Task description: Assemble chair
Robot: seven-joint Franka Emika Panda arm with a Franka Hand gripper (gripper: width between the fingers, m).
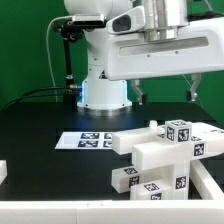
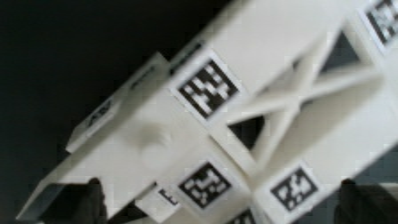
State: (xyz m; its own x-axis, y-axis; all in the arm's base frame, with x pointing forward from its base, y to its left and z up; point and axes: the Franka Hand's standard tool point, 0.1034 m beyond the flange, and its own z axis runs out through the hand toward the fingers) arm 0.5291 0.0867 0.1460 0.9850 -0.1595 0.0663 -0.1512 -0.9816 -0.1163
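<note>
The chair parts lie in a pile on the black table at the exterior view's lower right: white blocks and bars with black-and-white tags. A tagged cube sits on top. My gripper hangs a little above the pile, open, its two dark fingers wide apart with nothing between them. In the wrist view the white tagged parts fill most of the picture, blurred, with the gripper above them and both dark fingertips showing at the bottom corners. No part is held.
The marker board lies flat on the table to the exterior view's left of the pile. The arm's base stands behind it. A white edge runs along the table's front, with a small white piece at the far left.
</note>
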